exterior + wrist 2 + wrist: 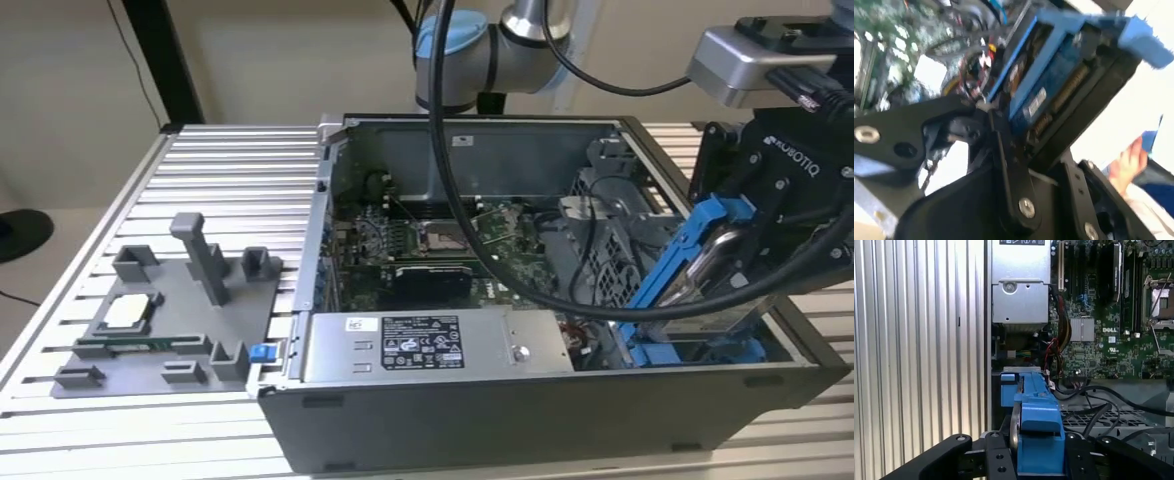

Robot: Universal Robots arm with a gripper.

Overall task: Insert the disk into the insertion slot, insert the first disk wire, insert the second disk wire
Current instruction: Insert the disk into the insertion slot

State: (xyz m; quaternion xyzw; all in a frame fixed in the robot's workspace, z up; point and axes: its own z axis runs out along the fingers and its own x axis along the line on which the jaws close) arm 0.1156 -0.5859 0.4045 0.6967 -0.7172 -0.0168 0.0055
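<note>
My gripper (742, 262) is shut on the disk (694, 255), a silver drive in a bright blue carrier. The disk hangs tilted, on edge, above the corner of the open computer case on the exterior view's right. Its lower end reaches down toward the insertion slot (707, 351), a grey bay with blue plastic at its edge. In the first wrist view the blue carrier (1036, 410) sits between the black fingers (998, 460), with loose black cables (1094, 395) beside it. The second wrist view shows the disk (1046, 75) clamped in the gripper (1034, 135).
A grey labelled power-supply box (414, 345) lies along the case's front wall, and the motherboard (441, 240) is behind it. A grey fixture tray (160, 320) stands on the slatted metal table (227, 160) at the exterior view's left. A person's hand (1126, 162) appears in the second wrist view.
</note>
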